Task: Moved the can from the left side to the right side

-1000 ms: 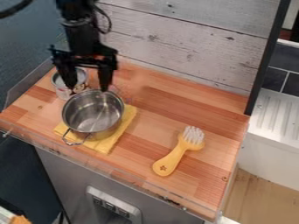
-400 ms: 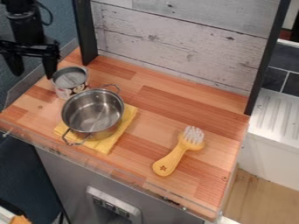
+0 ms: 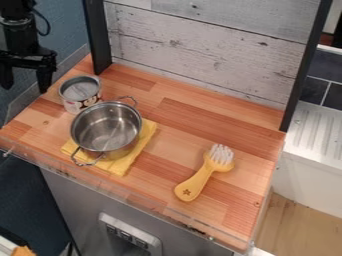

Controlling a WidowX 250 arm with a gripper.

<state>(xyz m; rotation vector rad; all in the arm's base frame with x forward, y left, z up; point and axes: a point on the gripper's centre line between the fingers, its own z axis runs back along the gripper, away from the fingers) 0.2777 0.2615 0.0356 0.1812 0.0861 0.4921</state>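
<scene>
Can [image 3: 79, 95] sits far and left on the counter [image 3: 194, 117], close beside the pot [image 3: 107, 128], so the claw [image 3: 25, 88], empty and spread wide, should go down at its left side, then push it right.

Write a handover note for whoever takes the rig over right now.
Pincer: open, holding nothing, at the upper left, beside the can.
Job's thing: the can stands upright on the left of the wooden counter, close behind the pot; whether they touch I can't tell.
Also there: the pot sits on the yellow cloth, the brush lies on the right.
Done: no transfer, the can is on the left.
Left: go down at its left side, push it right, probably best clear of pot and brush.
</scene>
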